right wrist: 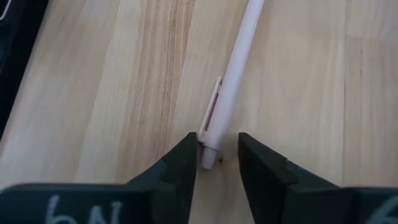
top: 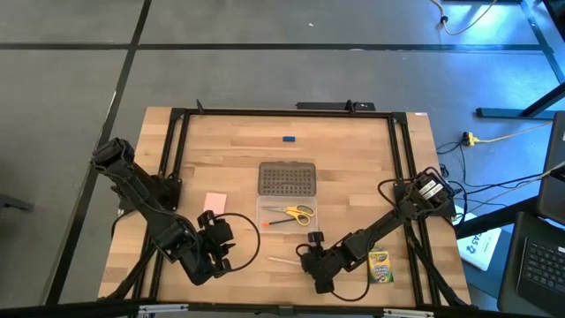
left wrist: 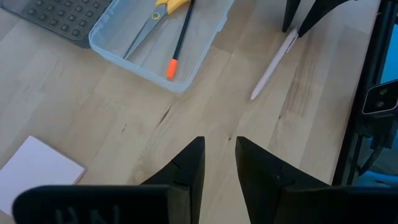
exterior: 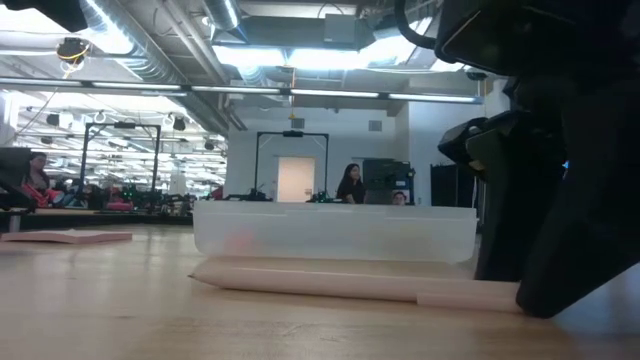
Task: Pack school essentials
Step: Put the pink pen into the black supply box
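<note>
A pale pink pen lies flat on the table near its near edge. My right gripper is open and low over it, one finger on either side of the pen's clip end. My left gripper is open and hovers over bare wood near the pink pad. The yellow-handled scissors and a dark pencil with an orange tip lie inside the clear case. The crayon box lies flat by the right arm. The blue block sits far back. My right gripper stands astride the pen's clip end, coming from above and pointing down along the pen's line. One finger is right against the end, but I cannot tell whether it touches. The pen lies flat on the table.
The grey dotted lid lies just behind the clear case. A black frame runs along the table's left, right and far sides. Bare wood shows between the two grippers and in front of the case. People stand far off in the room.
</note>
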`<action>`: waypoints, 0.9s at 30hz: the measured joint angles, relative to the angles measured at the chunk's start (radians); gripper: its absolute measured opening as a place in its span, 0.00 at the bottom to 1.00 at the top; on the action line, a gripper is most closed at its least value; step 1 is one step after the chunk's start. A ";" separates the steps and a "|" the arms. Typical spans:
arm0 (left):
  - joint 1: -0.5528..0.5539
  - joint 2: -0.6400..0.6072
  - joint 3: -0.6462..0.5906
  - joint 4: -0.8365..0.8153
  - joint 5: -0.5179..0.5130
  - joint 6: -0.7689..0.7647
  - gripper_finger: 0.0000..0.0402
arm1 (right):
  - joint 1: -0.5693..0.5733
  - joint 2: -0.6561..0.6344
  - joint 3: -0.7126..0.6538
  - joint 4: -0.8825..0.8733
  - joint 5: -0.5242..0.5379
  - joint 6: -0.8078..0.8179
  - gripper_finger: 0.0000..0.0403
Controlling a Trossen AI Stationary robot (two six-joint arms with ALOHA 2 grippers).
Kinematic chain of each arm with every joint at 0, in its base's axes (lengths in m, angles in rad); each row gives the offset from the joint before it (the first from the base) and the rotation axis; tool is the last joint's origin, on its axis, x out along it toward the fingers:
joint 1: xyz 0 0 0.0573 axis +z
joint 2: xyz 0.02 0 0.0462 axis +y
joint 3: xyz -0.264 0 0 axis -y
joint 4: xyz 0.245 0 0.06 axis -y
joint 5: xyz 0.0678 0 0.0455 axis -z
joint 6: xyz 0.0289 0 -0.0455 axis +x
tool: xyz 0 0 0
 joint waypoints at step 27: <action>0.000 0.000 0.000 0.000 -0.006 -0.001 0.21 | -0.003 -0.001 -0.002 0.000 0.005 0.053 0.07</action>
